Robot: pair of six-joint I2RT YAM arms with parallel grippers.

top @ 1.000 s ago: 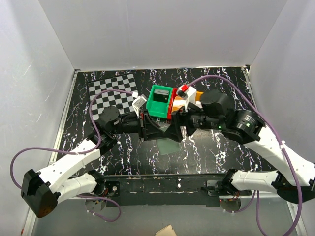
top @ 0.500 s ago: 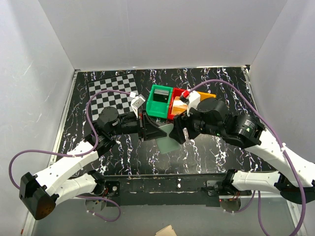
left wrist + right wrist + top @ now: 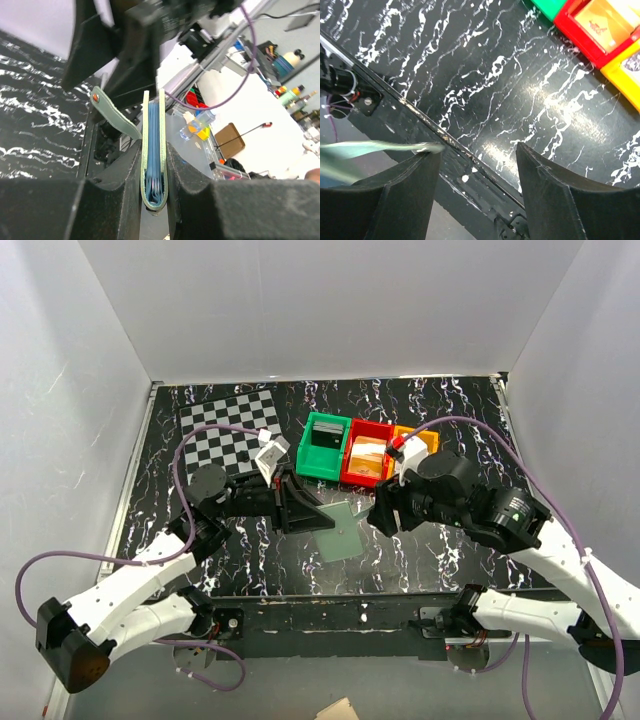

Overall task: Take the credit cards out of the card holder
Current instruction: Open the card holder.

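The sage-green card holder point(image 3: 152, 125) stands edge-on between my left gripper's point(image 3: 154, 150) fingers, which are shut on it. Its blue inside shows in the fold and its snap tab point(image 3: 111, 111) hangs out to the left. Thin pale edges show deep in the pockets; I cannot tell whether they are credit cards. From above, the holder point(image 3: 338, 535) sticks out of the left gripper point(image 3: 310, 520) over the table's middle. My right gripper point(image 3: 383, 512) hangs just right of it, open. In the right wrist view the gripper point(image 3: 477, 150) holds nothing, and the blurred holder point(image 3: 365, 149) crosses its left fingertip.
A green bin point(image 3: 312, 462), a red bin point(image 3: 349, 472) with a tan card point(image 3: 367, 454) in it and a yellow bin point(image 3: 420, 440) stand in a row behind the grippers. A checkerboard point(image 3: 228, 425) lies at the back left. The table's front rail point(image 3: 420, 115) runs below the right gripper.
The two grippers met over the holder before; the right one has since drawn back to the right with nothing in it and narrowed slightly. The left arm has barely moved, still gripping the holder.
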